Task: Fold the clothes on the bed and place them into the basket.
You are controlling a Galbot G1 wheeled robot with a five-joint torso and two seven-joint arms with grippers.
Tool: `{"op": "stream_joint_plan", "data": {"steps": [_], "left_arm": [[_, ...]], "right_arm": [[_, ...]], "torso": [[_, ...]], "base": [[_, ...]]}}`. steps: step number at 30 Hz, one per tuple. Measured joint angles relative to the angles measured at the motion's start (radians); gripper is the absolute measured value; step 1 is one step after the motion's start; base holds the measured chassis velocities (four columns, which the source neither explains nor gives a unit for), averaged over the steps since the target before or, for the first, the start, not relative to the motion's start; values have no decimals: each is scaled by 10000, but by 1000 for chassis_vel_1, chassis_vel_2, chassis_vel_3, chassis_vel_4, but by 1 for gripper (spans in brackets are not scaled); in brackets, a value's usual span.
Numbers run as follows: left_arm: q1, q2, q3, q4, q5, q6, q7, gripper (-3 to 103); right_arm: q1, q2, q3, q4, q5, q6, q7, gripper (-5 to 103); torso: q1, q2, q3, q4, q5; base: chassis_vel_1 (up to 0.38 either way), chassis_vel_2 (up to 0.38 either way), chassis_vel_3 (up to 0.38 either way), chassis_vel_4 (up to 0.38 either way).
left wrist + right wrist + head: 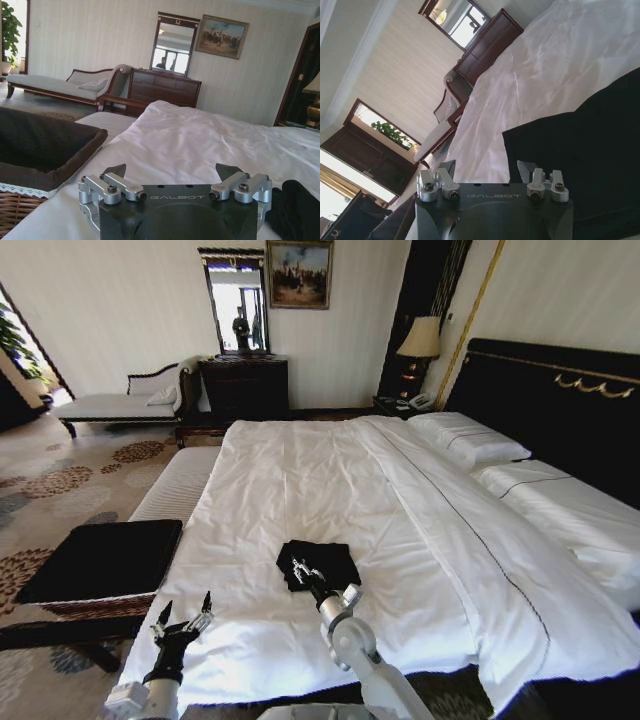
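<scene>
Black sleeveless top (pixel 318 562) lies folded on the bed (pixel 330 490) — right gripper (pixel 300 570) over its near edge, jaws spread, empty. Left gripper (pixel 182 618) open; its wrist view shows the wicker basket (pixel 20 210).

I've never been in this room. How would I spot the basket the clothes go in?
Start at the big white bed and go to its foot corner on the robot's left. The basket sits on the bench there, brown wicker with an open top and a dark cloth lining, unlike the bench's pale seat.
</scene>
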Motion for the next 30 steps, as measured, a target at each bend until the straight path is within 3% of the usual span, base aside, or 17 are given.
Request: {"op": "stream_joint_plan", "data": {"steps": [4, 7, 9, 11, 13, 15, 17, 18, 21, 22, 26, 30], "left_arm": [[-73, 44, 127, 73, 28, 45, -5, 100], [-391, 319, 626, 125, 52, 338, -32, 100], [-526, 413, 805, 126, 20, 494, -52, 100], [-1019, 682, 1320, 204, -126, 977, -94, 100], [-1870, 1197, 1914, 400, -781, 1909, -302, 100], [-2059, 1287, 2023, 454, -944, 2072, -335, 100], [-3106, 1666, 2506, 848, -2095, 2735, -609, 100], [-3106, 1666, 2506, 848, -2095, 2735, -609, 100], [-4173, 1940, 3049, 1327, -3839, 3250, -720, 100], [-4173, 1940, 3049, 1327, -3839, 3250, -720, 100], [-5194, 2161, 3535, 2104, -5618, 3659, -674, 100], [-5617, 2213, 3850, 2733, -6319, 3823, -478, 100]], "right_arm": [[-215, -33, 519, 368, 116, 30, -3, 82], [-226, -41, 1451, 185, 141, 225, 79, 96], [-228, -68, 1688, 110, 164, 253, 120, 96], [-288, -170, 2198, -32, 217, 289, 193, 100], [-402, -268, 2687, -151, 238, 295, 253, 100], [-448, -284, 2822, -180, 240, 296, 265, 100], [-637, -286, 3269, -275, 233, 306, 272, 100], [-637, -286, 3269, -275, 233, 306, 272, 100], [-749, -240, 3523, -413, 212, 310, 265, 100], [-749, -240, 3523, -413, 212, 310, 265, 100], [-674, -212, 3509, -564, 175, 310, 289, 100], [-524, -238, 3382, -632, 177, 277, 376, 100]], "torso": [[0, 0, 0, 0, 0], [0, 0, 0, 0, 1], [0, 0, 1, 0, 3], [0, 0, 1, 1, 1], [1, 0, 1, -2, 2], [0, 0, 1, -3, 1], [1, 0, 1, -4, 0], [1, 0, 1, -4, 0], [1, 0, 2, -1, 1], [1, 0, 2, -1, 1], [1, 0, 2, 0, 0], [1, 0, 2, 4, 2]], "base": [[0, 0, 0, 0], [0, 0, 0, 0], [0, 0, 0, 0], [0, 0, 0, 0], [0, 0, 0, 0], [0, 0, 0, 0], [0, 0, 0, 0], [0, 0, 0, 0], [0, 0, 0, 0], [0, 0, 0, 0], [0, 0, 0, 0], [0, 0, 0, 0]]}}
